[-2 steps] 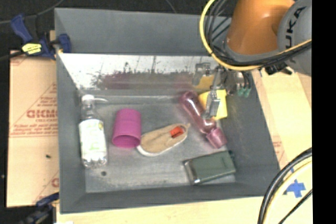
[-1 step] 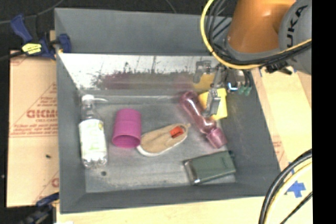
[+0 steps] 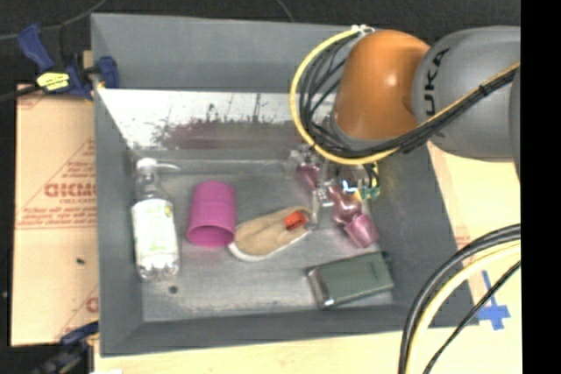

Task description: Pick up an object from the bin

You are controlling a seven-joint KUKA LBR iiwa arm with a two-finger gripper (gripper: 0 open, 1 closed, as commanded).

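Note:
My gripper (image 3: 322, 192) hangs low over the right middle of the bin, under the arm's orange cover. Just left of it and below lies a beige oval thing (image 3: 261, 236) with a small red-orange piece (image 3: 295, 221) at its near end, close to the gripper. A small purple cup-like thing (image 3: 359, 229) lies on its side right beside the gripper, to its lower right. Pinkish shapes sit around the gripper's body; I cannot tell whether they are held.
A magenta cup (image 3: 213, 213) lies on its side left of the beige thing. A clear bottle (image 3: 154, 228) lies along the left wall. A dark grey-green flat box (image 3: 353, 279) rests near the front right corner.

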